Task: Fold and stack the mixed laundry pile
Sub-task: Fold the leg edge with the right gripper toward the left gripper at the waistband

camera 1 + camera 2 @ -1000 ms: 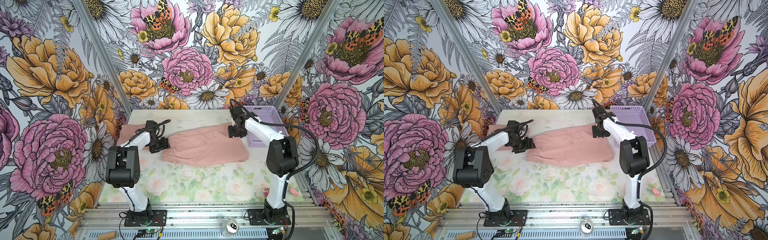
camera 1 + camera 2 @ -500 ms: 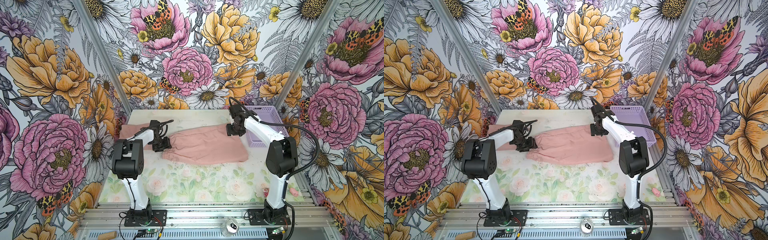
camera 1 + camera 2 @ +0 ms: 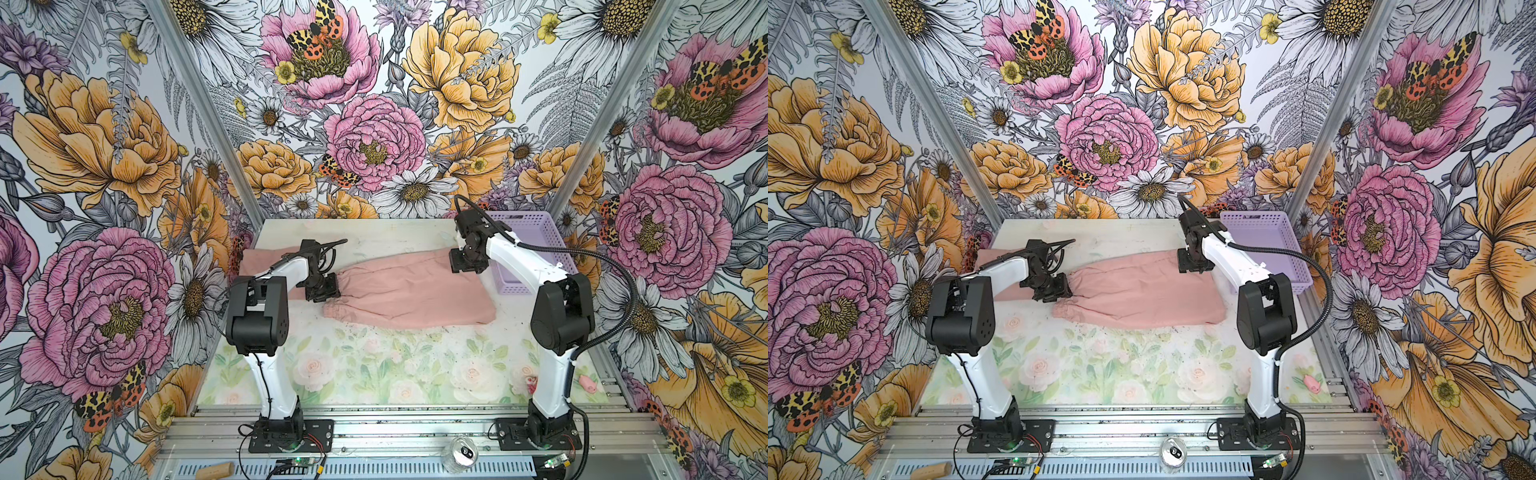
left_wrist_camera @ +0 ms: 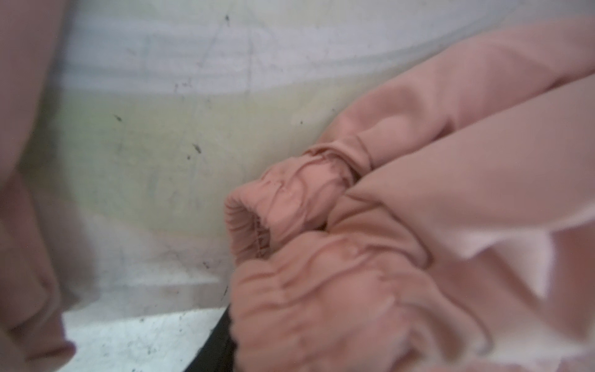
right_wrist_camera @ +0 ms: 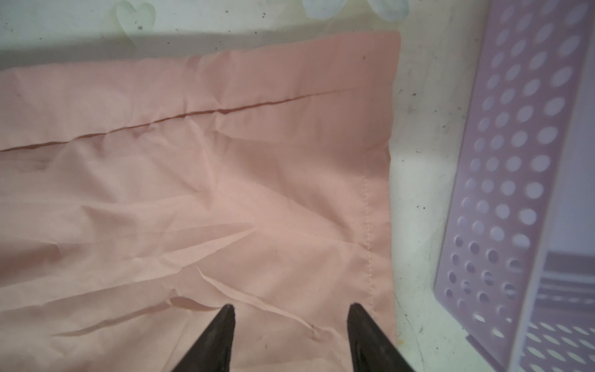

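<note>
Of the mixed laundry pile, dusty-pink elastic-waist shorts [image 3: 409, 293] [image 3: 1142, 291] lie spread across the middle of the table in both top views. A second dusty-pink garment [image 3: 266, 262] [image 3: 996, 259] lies flat at the back left. My left gripper [image 3: 328, 289] [image 3: 1059, 289] sits at the shorts' gathered waistband [image 4: 309, 290]. That waistband bunches over the jaws in the left wrist view and hides them. My right gripper [image 5: 290, 309] [image 3: 465, 268] stands open over the shorts' hemmed far right corner [image 5: 367, 225], nothing between its fingertips.
A lavender perforated basket [image 3: 525, 249] [image 3: 1264, 245] [image 5: 515, 161] stands at the back right, close beside the shorts' hem. A drinks can [image 3: 461, 453] and a wooden piece [image 3: 214, 471] lie on the front rail. A small pink object [image 3: 588, 382] lies at the right edge.
The left arm's elbow has swung rightward while its gripper stayed at the waistband and its jaws narrowed. The waistband end has bunched slightly. The right gripper has hardly moved.
</note>
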Action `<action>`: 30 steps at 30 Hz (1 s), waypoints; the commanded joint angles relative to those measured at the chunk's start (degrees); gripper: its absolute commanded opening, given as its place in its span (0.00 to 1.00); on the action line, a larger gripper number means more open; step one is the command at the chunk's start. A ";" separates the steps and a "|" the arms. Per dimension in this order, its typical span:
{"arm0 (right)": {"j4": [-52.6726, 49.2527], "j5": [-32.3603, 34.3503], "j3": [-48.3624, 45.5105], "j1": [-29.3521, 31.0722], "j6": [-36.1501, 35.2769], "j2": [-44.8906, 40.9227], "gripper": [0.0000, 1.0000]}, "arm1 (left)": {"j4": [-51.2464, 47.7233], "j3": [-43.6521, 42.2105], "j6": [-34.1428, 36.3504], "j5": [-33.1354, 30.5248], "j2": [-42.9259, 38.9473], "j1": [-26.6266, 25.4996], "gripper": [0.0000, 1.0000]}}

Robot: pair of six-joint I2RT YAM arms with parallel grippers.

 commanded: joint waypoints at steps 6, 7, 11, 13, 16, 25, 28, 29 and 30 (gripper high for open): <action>0.71 -1.16 -0.43 0.92 1.14 -0.70 0.59 | -6.33 1.71 0.09 -1.80 5.61 -1.57 0.29; 0.98 -1.29 -0.77 0.92 1.26 -1.00 0.59 | -6.70 1.89 -0.01 -1.91 5.82 -1.77 0.27; 1.94 -2.07 -2.10 0.94 1.39 -1.90 0.59 | -7.72 2.72 -0.57 -1.88 6.12 -2.44 0.18; 2.60 -2.83 -2.92 1.05 1.65 -2.24 0.59 | -8.03 3.11 -1.02 -1.66 6.21 -2.74 0.13; 3.59 -3.77 -4.02 1.21 2.07 -2.76 0.59 | -8.73 3.97 -1.46 -1.51 6.17 -3.07 0.04; 9.39 -11.82 -8.50 1.92 4.64 -4.96 0.56 | -13.57 9.73 -3.68 -2.42 1.41 -3.00 0.00; 13.86 -16.67 -10.84 2.97 6.71 -5.08 0.48 | -16.96 13.42 -3.72 -2.87 -0.55 -3.01 0.00; 14.97 -17.83 -11.22 3.48 7.36 -4.85 0.46 | -18.16 14.56 -3.66 -3.17 -1.01 -3.04 0.00; 15.83 -18.80 -11.45 4.20 8.17 -4.48 0.44 | -19.37 15.63 -3.52 -3.46 -1.48 -3.04 0.00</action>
